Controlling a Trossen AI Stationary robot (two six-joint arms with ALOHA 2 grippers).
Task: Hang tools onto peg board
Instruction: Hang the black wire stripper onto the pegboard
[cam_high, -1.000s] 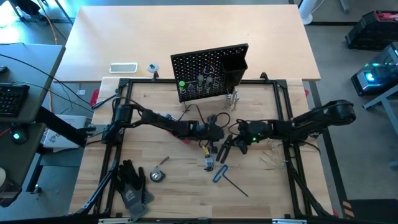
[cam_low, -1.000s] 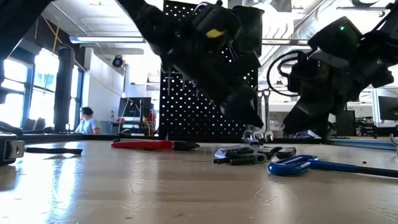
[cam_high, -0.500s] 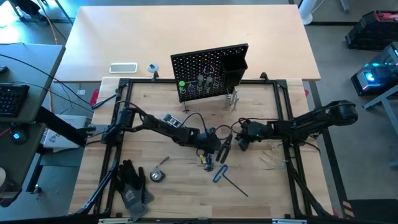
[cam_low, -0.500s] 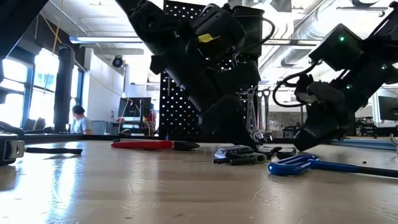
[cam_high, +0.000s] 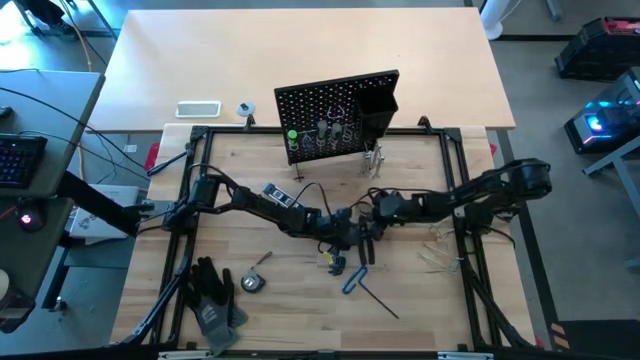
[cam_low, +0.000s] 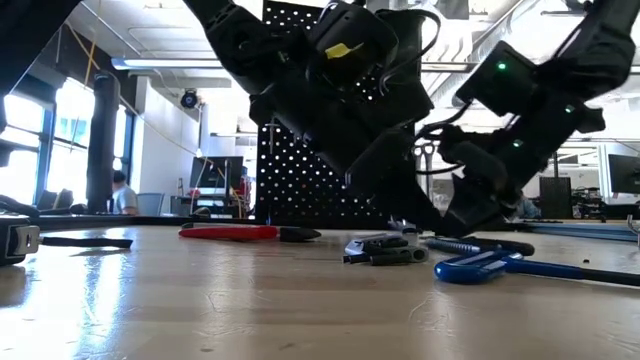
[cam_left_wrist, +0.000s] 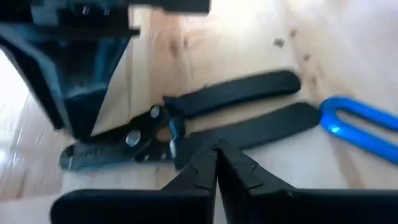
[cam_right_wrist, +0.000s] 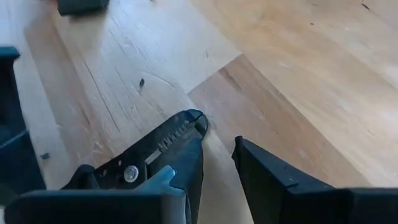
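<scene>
The black pliers (cam_high: 364, 243) lie flat on the table between both grippers, handles side by side (cam_left_wrist: 249, 112). My left gripper (cam_left_wrist: 216, 152) is shut, its tips just over the pliers by the pivot. My right gripper (cam_right_wrist: 217, 155) is open at the pliers' nose (cam_right_wrist: 177, 134), one finger beside it and the other on bare wood. The blue-handled hex key (cam_high: 352, 281) lies just nearer. The peg board (cam_high: 335, 113) stands upright at the far side with a green screwdriver (cam_high: 292, 140) and silver wrenches (cam_high: 372, 160) on it. My left gripper's shut fingertips (cam_left_wrist: 205, 163) stand over the pliers' handle (cam_left_wrist: 205, 138) just behind the pivot, slanting down from the table's left; whether they touch it I cannot tell. My right gripper's one finger (cam_right_wrist: 186, 162) lies along the pliers' nose; whether it touches I cannot tell.
A red-black flat tool (cam_low: 240, 233) lies left of the pliers. Black gloves (cam_high: 214, 296) and a small tape measure (cam_high: 250, 282) sit near the table's near-left. A white flat device (cam_high: 198, 108) lies beyond the frame, left of the peg board. A compact grey-and-black folding tool lies beside the hex key.
My left gripper has moved toward the table's near edge and down, to the pliers. My right gripper has come toward the table's left and lower, up to the pliers' nose. The pliers have stayed on the table.
</scene>
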